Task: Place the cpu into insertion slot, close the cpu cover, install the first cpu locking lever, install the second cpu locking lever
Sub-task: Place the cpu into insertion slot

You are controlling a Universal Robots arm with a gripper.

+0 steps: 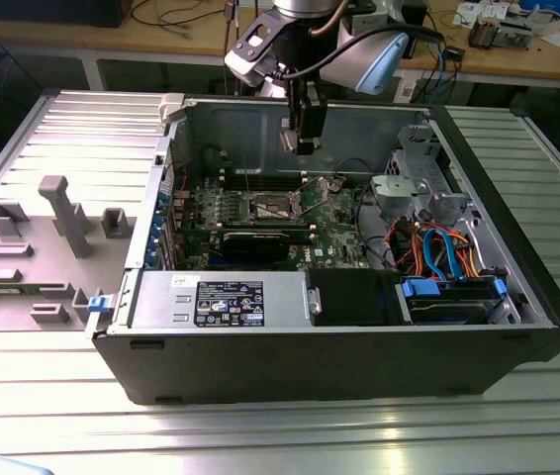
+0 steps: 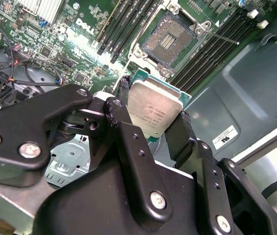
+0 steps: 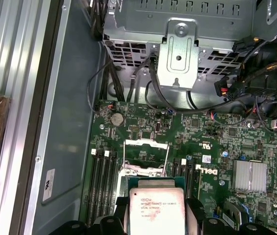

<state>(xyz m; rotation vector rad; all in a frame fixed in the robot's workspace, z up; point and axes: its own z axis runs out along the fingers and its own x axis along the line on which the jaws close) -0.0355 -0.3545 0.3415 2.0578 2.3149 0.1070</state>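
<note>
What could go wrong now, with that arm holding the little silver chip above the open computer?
1. The black gripper pinches the small silver-grey square cpu by two edges, in the air above the green motherboard; a slip could drop it onto the parts below.
2. The square dark insertion slot lies open, its fine contacts bare; a tilted or off-centre landing might bend them.
3. A thin metal lever sticks out beside the slot and might catch the gripper.
</note>
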